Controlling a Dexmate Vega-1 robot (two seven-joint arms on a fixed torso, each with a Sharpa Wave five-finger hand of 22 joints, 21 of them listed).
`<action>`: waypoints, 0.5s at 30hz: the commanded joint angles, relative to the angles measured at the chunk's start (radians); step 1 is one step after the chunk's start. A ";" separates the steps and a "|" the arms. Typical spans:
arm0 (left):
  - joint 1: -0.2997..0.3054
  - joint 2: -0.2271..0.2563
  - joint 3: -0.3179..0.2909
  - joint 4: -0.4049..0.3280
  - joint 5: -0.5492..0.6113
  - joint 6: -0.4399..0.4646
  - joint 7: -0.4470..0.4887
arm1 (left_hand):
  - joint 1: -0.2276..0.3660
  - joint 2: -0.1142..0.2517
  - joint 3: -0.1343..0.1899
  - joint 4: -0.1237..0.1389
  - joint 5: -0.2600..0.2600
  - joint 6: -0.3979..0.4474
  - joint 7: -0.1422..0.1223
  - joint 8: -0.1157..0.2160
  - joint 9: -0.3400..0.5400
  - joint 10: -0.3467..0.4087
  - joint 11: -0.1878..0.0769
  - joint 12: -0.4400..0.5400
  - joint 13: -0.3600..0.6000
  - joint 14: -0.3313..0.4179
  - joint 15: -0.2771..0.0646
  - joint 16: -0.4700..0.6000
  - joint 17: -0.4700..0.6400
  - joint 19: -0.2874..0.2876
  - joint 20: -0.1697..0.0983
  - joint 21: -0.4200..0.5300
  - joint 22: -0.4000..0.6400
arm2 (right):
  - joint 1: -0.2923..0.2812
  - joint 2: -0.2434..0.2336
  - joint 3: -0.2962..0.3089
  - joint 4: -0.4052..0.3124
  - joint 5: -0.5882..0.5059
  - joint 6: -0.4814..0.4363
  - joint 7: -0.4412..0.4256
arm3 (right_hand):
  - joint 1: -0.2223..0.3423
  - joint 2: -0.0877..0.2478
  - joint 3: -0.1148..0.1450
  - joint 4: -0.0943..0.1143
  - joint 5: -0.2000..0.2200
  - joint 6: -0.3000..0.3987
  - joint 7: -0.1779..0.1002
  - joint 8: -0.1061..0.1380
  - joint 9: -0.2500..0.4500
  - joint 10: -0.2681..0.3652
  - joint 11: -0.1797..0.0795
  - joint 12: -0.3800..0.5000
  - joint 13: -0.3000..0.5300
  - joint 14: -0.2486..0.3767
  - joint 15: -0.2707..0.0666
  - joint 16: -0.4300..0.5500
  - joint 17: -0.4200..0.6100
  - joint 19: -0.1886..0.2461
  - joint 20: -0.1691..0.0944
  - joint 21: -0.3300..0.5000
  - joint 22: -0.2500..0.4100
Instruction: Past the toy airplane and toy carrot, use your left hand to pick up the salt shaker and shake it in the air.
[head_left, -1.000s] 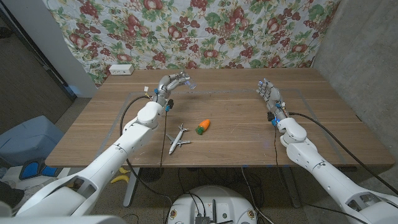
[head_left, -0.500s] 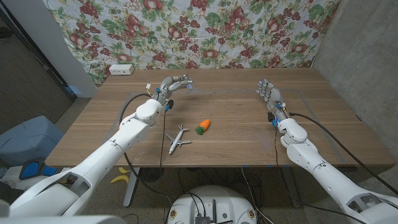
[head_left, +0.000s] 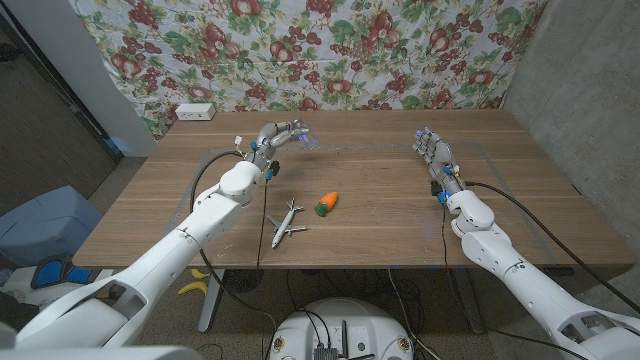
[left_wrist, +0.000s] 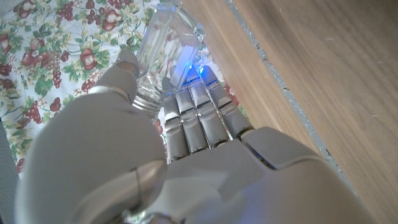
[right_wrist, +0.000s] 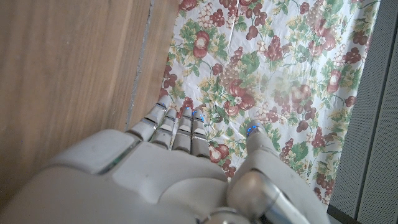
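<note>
So, quick rundown, everything placed off the toy carrot
salt shaker (left_wrist: 163, 50): clear glass, gripped by the left hand and held up off the wooden table, past the toy carrot toward the floral cloth
left hand (head_left: 281, 134): fingers wrapped tight around the shaker, thumb on one side, beyond the carrot and a bit to its left
toy carrot (head_left: 326, 202): orange, lying on the table
toy airplane (head_left: 286, 222): white, just beside the carrot, on the robot's side
right hand (head_left: 432, 150): well to the carrot's right, holding nothing, fingers straight and side by side, thumb apart
floral cloth (head_left: 330, 50): hangs behind the table, far beyond the carrot
wooden table (head_left: 400, 215): under it all
</note>
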 joint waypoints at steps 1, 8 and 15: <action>0.038 -0.100 -0.031 0.089 0.059 -0.224 0.130 | 0.157 0.161 0.003 0.006 0.006 0.202 -0.078 0.009 0.002 0.197 -0.191 0.004 0.001 0.000 -0.136 0.001 0.002 0.001 -0.084 0.007 0.003 | -0.001 0.000 0.002 0.000 0.001 0.000 -0.003 | -0.004 0.006 -0.004 0.000 0.002 0.009 0.002 0.004 0.001 0.004 -0.001 -0.003 -0.001 0.006 0.000 -0.001 -0.001 0.009 0.001 -0.003 0.003; 0.045 -0.131 -0.041 0.117 0.082 -0.280 0.167 | 0.157 0.161 0.001 0.007 0.006 0.202 -0.082 0.009 0.002 0.196 -0.191 0.003 0.001 0.003 -0.137 0.003 0.002 0.002 -0.085 0.009 0.003 | 0.003 0.002 0.001 0.005 0.001 0.001 -0.001 | -0.004 0.006 -0.004 0.000 0.002 0.008 0.003 0.004 0.001 0.006 0.002 -0.002 -0.001 0.004 0.000 -0.002 -0.001 0.010 0.001 -0.008 0.003; 0.049 -0.138 -0.046 0.120 0.089 -0.290 0.172 | 0.157 0.160 0.000 0.007 0.006 0.200 -0.081 0.008 0.002 0.195 -0.191 0.003 0.001 0.006 -0.137 0.004 0.003 0.004 -0.086 0.011 0.003 | 0.001 0.000 0.001 0.001 -0.001 0.001 -0.003 | -0.004 0.006 -0.005 0.000 0.002 0.008 0.002 0.004 0.001 0.005 0.000 -0.002 -0.001 0.005 0.001 -0.002 -0.001 0.011 0.001 -0.011 0.003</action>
